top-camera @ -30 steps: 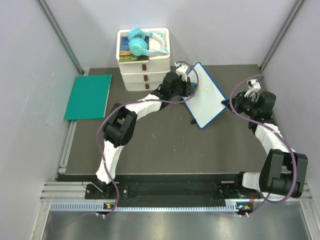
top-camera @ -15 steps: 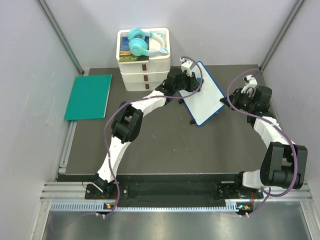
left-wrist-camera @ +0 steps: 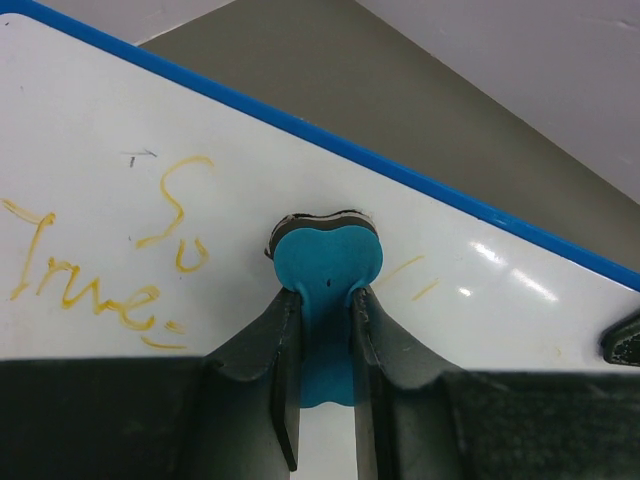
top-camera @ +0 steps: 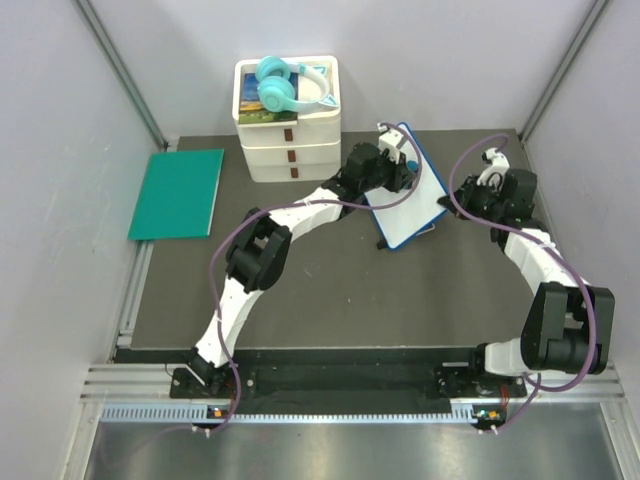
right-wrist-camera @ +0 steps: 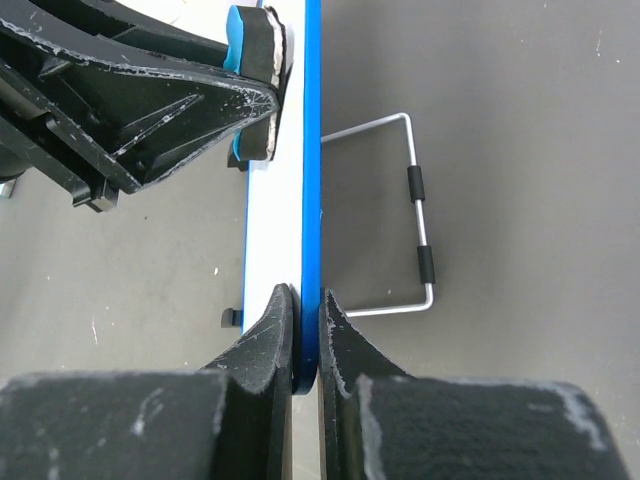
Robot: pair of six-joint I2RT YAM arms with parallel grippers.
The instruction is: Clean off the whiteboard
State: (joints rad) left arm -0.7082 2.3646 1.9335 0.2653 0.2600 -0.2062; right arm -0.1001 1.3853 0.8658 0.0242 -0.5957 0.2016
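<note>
Since a second ago, we see the left gripper (left-wrist-camera: 325, 300) carried rightward along the board's far edge, and the whiteboard (left-wrist-camera: 110, 140) has turned with it, so that from above it looks narrower and sits a little nearer the middle of the table.

Our left fingers (left-wrist-camera: 280, 340) are clenched on a blue eraser (left-wrist-camera: 327, 258), gripping its narrow stem, with the wider head just past the tips. The head lies against the white face, close under the blue frame. To its left the yellow writing (left-wrist-camera: 95, 270) is in place, and a few faint yellow strokes show to its right.

Our right fingers (right-wrist-camera: 272, 325) are pinched tight on the board's blue frame, one on each side of the edge. Seen from that wrist, the board runs away edge-on, with the eraser and the left gripper at the far end on the white side. On the back side, the wire stand (right-wrist-camera: 420, 220) folds out over the dark table (right-wrist-camera: 520, 120).

From above, the board is tilted up between the two arms, right of the table's centre, near its far edge. A stack of white containers (top-camera: 288, 140) with teal headphones (top-camera: 280, 85) on top stands just left of the left gripper. A green mat (top-camera: 178, 192) lies flat at the table's left edge, well apart from the board.
</note>
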